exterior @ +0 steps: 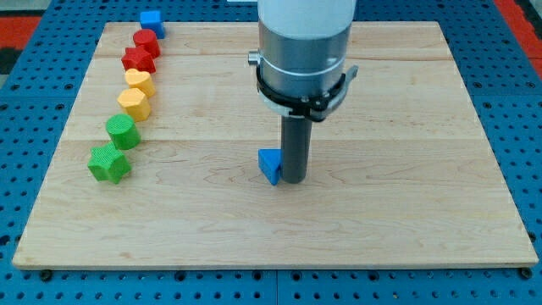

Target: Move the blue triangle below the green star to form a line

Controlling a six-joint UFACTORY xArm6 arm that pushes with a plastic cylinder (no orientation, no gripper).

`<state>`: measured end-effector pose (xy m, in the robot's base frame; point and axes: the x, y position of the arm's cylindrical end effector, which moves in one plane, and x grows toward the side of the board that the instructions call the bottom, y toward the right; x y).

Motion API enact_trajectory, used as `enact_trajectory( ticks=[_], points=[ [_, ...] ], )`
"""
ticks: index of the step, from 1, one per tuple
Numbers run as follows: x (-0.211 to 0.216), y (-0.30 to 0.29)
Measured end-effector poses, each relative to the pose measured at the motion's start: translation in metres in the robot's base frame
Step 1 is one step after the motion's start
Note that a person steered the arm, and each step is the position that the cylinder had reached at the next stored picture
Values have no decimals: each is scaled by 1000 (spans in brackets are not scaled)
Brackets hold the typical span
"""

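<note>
Sitting just left of centre in the lower middle of the frame, the blue triangle [269, 165] touches our tip [294, 180], which stands on its right side. We judge this placement suits a leftward push, since the green star [108, 163] lies well apart at the left of the frame, and the spot beneath it is bare table [381, 229]. Our tool is a plain rod, so it neither spreads nor pinches; it only presses sideways. Above the star, a curving column climbs up and slightly to the right: green cylinder [122, 132], two yellow blocks [135, 91], two red blocks [142, 51], then a blue cube [152, 21].
</note>
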<state>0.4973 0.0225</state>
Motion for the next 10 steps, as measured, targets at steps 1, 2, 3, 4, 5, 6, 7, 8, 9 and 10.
enact_trajectory(
  ticks=[1, 2, 3, 4, 5, 6, 7, 8, 9, 10],
  points=[
    [-21, -6],
    [-31, -34],
    [-41, -64],
    [-54, -86],
    [-56, -106],
    [-54, -107],
    [-47, -108],
    [-35, -112],
    [-21, -115],
    [-6, -115]
  ],
)
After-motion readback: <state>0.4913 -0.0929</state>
